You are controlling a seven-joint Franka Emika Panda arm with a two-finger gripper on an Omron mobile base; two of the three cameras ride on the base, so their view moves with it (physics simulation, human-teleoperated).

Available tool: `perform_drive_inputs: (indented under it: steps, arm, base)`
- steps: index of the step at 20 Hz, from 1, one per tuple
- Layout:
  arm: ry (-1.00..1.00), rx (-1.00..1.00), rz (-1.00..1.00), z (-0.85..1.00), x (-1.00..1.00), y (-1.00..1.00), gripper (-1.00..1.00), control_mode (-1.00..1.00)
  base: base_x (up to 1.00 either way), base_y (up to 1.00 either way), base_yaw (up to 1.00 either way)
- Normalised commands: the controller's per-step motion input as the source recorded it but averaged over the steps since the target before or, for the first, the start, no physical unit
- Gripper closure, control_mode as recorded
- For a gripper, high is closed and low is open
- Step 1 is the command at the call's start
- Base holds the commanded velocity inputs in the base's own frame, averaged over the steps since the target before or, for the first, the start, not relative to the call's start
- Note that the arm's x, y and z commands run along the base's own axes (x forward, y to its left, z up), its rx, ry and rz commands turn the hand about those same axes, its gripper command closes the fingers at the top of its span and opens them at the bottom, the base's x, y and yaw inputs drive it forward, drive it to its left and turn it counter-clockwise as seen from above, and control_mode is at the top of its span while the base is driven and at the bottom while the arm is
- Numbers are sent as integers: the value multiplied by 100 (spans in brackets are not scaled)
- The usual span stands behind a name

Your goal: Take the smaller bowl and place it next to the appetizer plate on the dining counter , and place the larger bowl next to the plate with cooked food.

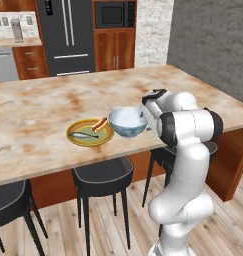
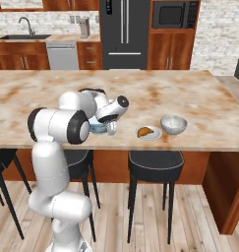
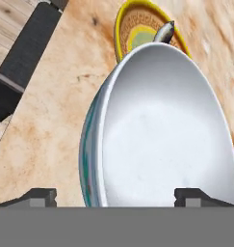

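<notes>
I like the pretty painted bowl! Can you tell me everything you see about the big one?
The big bowl is deep and round, white with a blue-teal pattern outside and a plain pale inside. It looks like glazed pottery. It is empty and stands upright near the counter's front edge, right beside the yellow plate. The open end effector hangs at its rim.

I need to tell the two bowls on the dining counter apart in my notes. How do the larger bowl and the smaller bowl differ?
The larger bowl is white with a blue-teal pattern outside; the smaller bowl is mottled grey-white, unpatterned. The larger bowl is wider and deeper than the smaller bowl. The larger bowl sits beside the yellow plate with cooked food; the smaller bowl sits beside a small white appetizer plate. Both stand upright near the front edge of the dining counter.
</notes>
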Motion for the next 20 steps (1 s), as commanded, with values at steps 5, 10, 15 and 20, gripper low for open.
perform_drive_inputs:
  steps: [5, 10, 15, 20]
  arm:
    - [-12, -18, 7, 97, -83, 28, -100, -100]
    - [-6, -24, 12, 99, -97, 17, -100, -100]
    - [-1, -31, 24, 97, -95, 18, -100, -100]
    - [-3, -39, 30, 86, -94, 9, -100, -100]
  base:
    - [0, 0, 0]
    - [0, 0, 0]
    - [0, 0, 0]
    - [0, 0, 0]
